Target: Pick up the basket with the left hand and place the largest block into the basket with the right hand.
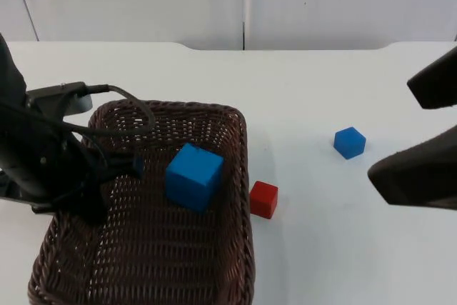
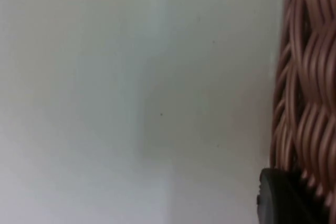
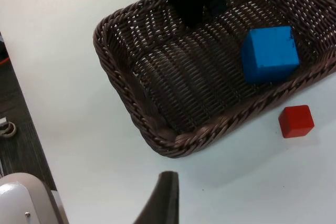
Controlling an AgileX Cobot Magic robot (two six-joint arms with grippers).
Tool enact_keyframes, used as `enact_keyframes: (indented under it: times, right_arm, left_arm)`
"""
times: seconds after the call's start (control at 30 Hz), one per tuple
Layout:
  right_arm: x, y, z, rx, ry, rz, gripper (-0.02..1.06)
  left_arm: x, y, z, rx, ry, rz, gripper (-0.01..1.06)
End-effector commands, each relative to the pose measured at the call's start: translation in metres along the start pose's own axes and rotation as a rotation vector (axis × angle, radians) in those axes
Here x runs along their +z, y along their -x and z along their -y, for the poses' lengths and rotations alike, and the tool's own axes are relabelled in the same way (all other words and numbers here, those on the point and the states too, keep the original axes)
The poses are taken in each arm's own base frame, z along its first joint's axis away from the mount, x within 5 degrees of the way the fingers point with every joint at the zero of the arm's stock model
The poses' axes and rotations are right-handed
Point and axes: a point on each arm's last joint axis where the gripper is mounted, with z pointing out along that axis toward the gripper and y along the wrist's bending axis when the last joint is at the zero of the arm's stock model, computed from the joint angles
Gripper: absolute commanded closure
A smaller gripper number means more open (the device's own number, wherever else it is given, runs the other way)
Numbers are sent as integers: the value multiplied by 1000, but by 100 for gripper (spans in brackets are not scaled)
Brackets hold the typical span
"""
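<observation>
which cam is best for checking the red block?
Right wrist view: the red block sits whole on the table beside the basket rim. Top view also shows it, farther off. Left wrist view has basket weave and table.

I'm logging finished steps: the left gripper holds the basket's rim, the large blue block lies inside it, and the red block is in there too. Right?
Not quite. The red block sits on the table just outside the basket, beside its rim, as the top view shows. The rest stands: the left gripper is at the rim and the large blue block lies inside.
</observation>
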Motion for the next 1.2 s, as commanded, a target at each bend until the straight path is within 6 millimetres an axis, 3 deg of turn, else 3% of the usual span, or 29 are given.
enact_keyframes:
  times: [0.0, 0.1, 0.13, 0.27, 0.3, 0.47, 0.6, 1.17]
  right_arm:
    - [-1, 0, 1, 7, -5, 10, 24]
    - [-1, 0, 1, 7, -5, 10, 24]
    - [-1, 0, 1, 7, -5, 10, 24]
    - [-1, 0, 1, 11, -5, 10, 24]
    - [-1, 0, 1, 11, -5, 10, 24]
    - [-1, 0, 1, 9, -7, 11, 24]
    - [-1, 1, 2, 6, -14, 22, 24]
    - [-7, 11, 5, 14, -60, 135, 24]
  left_arm:
    - [1, -1, -1, 6, 6, -8, 105]
    - [1, -1, -1, 7, 7, -10, 103]
    - [1, -2, -1, 7, 7, -16, 98]
    - [1, -3, -1, 10, 8, -27, 59]
    - [1, -3, -1, 10, 8, -27, 59]
    - [-8, 0, 0, 46, 11, 5, 10]
    - [-23, 4, 2, 78, 7, 57, -1]
    - [-103, 2, 12, 98, -41, 238, 0]
